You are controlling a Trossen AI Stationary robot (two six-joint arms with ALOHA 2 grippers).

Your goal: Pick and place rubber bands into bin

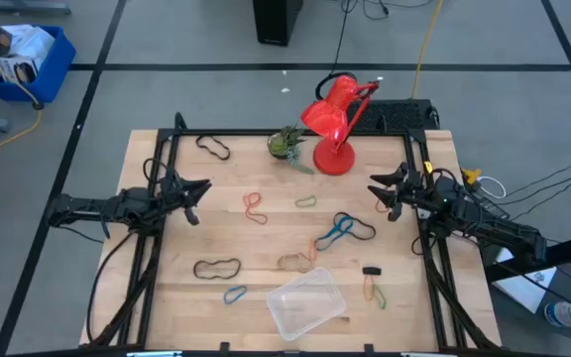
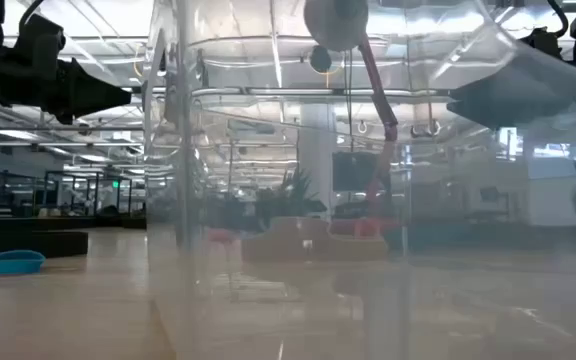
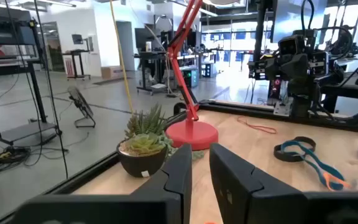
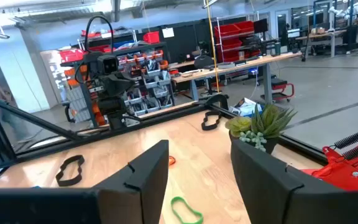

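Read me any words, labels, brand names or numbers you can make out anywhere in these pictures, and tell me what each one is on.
None can be read.
The white tag on the plant pot: blank or too small to tell.
The red storage bins in the room behind: no legible markings.
The papers in the blue bin on the floor: print too small to read.
The clear bin, red lamp and both arms: no visible lettering.
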